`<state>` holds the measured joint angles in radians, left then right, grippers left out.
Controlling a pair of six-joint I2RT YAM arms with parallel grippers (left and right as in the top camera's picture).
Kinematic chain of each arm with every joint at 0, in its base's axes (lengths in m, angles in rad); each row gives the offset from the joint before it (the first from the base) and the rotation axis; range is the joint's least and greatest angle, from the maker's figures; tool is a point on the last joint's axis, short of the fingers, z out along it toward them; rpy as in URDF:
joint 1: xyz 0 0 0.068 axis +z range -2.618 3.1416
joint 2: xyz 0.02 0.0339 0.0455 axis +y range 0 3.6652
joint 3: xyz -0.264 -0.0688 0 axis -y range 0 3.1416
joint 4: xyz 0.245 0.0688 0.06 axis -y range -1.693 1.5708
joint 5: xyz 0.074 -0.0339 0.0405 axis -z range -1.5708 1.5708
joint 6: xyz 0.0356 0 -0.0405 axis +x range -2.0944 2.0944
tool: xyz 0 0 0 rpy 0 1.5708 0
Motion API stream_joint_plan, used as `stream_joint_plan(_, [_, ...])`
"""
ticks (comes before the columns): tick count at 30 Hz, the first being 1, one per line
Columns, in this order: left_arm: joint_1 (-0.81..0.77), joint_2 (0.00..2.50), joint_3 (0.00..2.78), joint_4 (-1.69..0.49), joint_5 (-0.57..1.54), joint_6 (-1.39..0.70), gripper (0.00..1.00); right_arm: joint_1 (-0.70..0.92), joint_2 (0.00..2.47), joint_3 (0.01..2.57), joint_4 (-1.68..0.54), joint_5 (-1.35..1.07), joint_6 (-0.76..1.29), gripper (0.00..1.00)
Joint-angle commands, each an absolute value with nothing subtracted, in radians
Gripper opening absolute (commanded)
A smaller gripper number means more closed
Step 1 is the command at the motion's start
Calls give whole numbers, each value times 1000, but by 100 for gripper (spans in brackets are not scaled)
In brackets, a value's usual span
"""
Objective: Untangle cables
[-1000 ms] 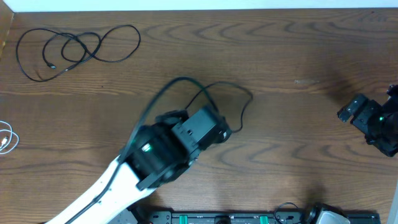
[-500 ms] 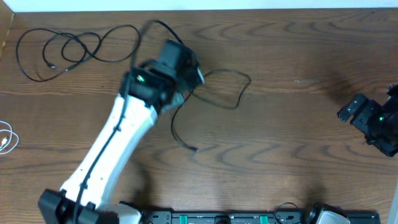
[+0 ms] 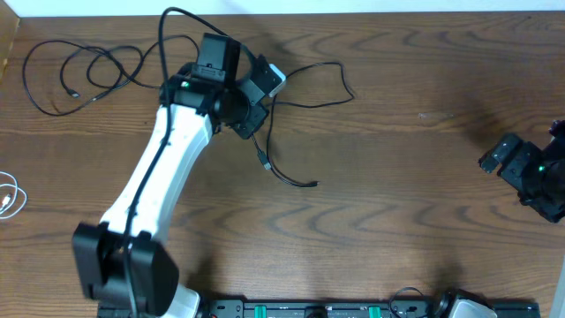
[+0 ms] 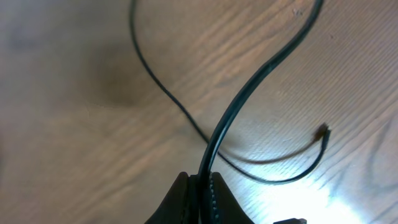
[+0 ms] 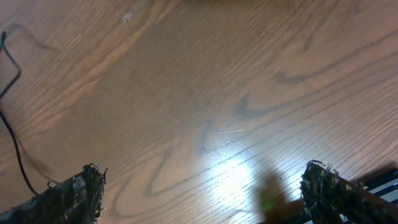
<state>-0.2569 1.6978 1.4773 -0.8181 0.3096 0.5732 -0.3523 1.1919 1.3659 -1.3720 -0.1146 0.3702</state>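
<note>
My left gripper is at the back middle of the table, shut on a long black cable. The cable loops right, and its tail runs down to a plug end and a curl. In the left wrist view the jaws pinch this cable, and its free end lies on the wood. A second black cable lies coiled at the back left. The white cable is at the far left edge. My right gripper is open and empty at the far right.
The wooden table fills the view. A black rail with connectors runs along the front edge. The left arm stretches diagonally from the front left. A bit of black cable shows at the right wrist view's left edge.
My left arm has swung from the table's middle toward the back, carrying the black cable with it. The cable's tail trails down behind. The right arm has not moved.
</note>
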Motion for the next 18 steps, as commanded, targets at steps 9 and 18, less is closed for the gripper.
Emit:
stream_joint_plan(9, [-255, 1864, 1472, -828, 413, 250, 36, -358, 1191, 1372, -1374, -111, 358, 99])
stream_joint_plan(18, [-255, 1864, 1472, -906, 437, 98, 97, -358, 1191, 1372, -1374, -111, 358, 99])
